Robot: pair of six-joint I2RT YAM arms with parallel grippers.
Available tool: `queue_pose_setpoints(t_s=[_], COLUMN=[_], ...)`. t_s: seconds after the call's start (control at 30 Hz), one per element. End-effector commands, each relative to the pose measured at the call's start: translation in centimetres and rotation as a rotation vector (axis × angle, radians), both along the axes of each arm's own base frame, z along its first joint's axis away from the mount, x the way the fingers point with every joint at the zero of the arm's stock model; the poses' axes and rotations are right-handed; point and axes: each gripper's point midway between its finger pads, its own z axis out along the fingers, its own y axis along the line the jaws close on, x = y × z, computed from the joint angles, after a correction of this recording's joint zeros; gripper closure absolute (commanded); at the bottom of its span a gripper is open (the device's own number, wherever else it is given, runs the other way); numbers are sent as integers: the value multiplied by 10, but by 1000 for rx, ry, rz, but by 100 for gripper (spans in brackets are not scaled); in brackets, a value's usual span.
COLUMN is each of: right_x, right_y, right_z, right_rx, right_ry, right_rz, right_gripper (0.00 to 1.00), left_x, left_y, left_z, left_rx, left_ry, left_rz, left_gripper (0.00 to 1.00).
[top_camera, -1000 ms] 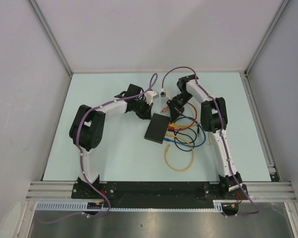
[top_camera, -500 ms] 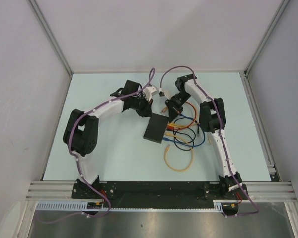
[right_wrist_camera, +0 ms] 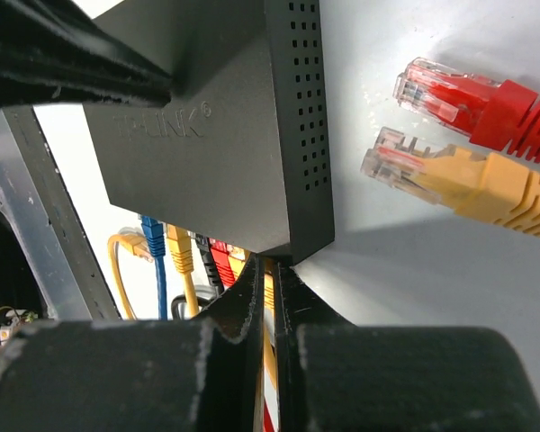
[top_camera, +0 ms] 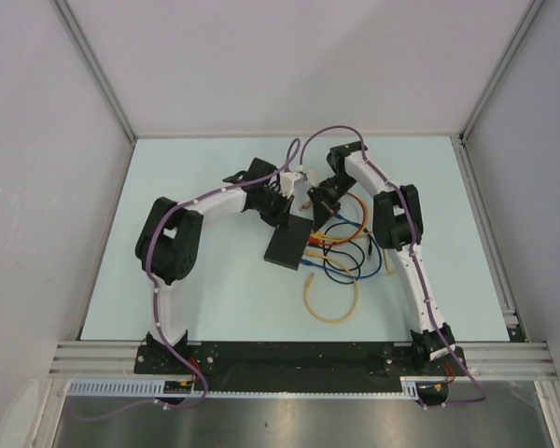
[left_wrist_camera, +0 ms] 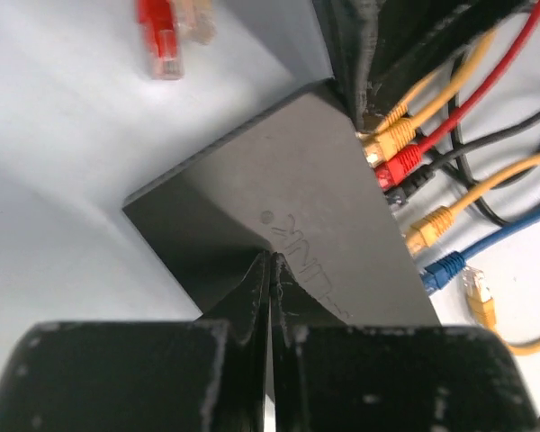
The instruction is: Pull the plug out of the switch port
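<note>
1. Flat, matte-black switch (top_camera: 289,245) near the middle of the table, between the two grippers. Thin and rectangular, with a faint embossed logo on top and rows of small square vent holes down one narrow side.
2. Along its port edge, a row of seated plugs with ribbed rubbery boots: yellow plug (left_wrist_camera: 391,135), red plug (left_wrist_camera: 401,167), second yellow plug (left_wrist_camera: 427,229), blue plug (left_wrist_camera: 445,267). A thin black lead among them.
3. Near the switch's far end but apart from it, side by side with clear plastic tips: loose red plug (right_wrist_camera: 486,103) and loose yellow plug (right_wrist_camera: 486,184).
4. To the right of the switch, glossy cable loops in blue, orange-yellow and red, plus a pale beige ring (top_camera: 334,301) nearer the bases.
5. Left arm (top_camera: 173,252): elbow folded out to the left, forearm angled in toward the centre, wrist tipped down over the switch. Left gripper (left_wrist_camera: 270,267) clenched on nothing, tips at the switch's top face beside the logo.
6. Right arm (top_camera: 401,224): up along the right side, folded back at the far end, wrist aimed down at the switch's port corner. Right gripper (right_wrist_camera: 268,268) clenched to a hairline slit right at that corner. Yellow cable visible through the slit; cannot tell whether pinched.
7. Smooth, pale mint table (top_camera: 196,308). Plain whitish wall panels on three sides, aluminium posts at the corners, aluminium rail (top_camera: 299,357) along the near edge.
</note>
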Motion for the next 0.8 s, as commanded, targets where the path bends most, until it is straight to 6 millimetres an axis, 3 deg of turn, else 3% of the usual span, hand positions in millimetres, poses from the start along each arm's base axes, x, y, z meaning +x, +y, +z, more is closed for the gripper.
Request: queue_pose_setpoints(t_s=[0.0,0.17,0.33,0.63,0.77], right_x=[-10,1,16,-35,-20], right_y=[-6,-18,-12,-27,-32], right_z=[-36,-32,-31,-31,-32], right_rx=[-73,-109,-112,-145,-163], right_ry=[-2,-78,-117,38,4], right_rz=[62,95,77,117,95], right_gripper=[100,100,100,100,100], left_x=[0,5,8,10,10], left_y=[31,35,36,38,36], left_z=[-38,-42,-42,-41,-39], left_rx=[169,172,176,184,180], left_ry=[43,28,20,9,9], left_rz=[109,111,116,118,106], left_gripper=[100,100,100,100,100])
